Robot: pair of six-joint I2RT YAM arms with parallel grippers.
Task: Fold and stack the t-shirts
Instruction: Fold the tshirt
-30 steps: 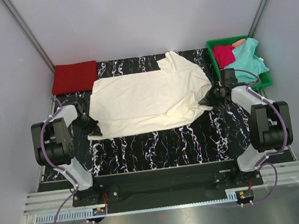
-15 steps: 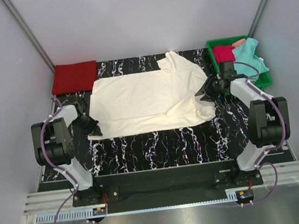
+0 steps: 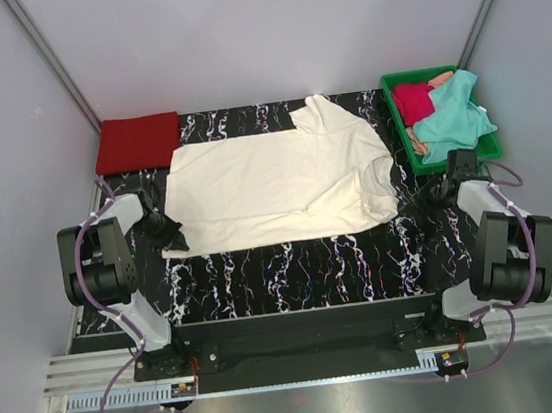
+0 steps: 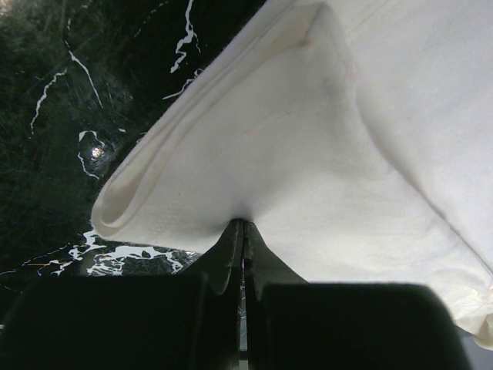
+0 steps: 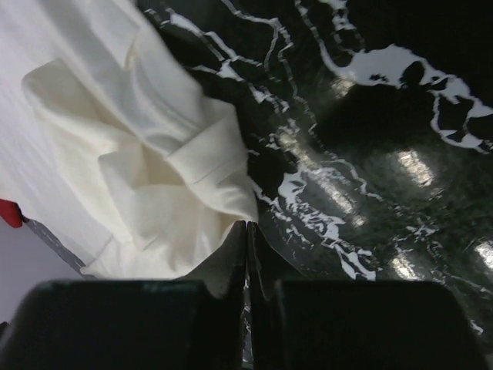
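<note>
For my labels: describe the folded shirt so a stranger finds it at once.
On the black marbled table, look at the far left corner, beside the spread cream-white shirt. The red shirt is the only one folded into a flat rectangle; those in the green tray lie crumpled.

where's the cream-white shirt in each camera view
Top external: the cream-white shirt lies spread flat mid-picture, between the two arms.
Left wrist: it fills the upper right, a folded corner pinched in the left end effector.
Right wrist: its bunched edge sits at the upper left.
Shared landmark: the black, white-veined table top under the shirt.
</note>
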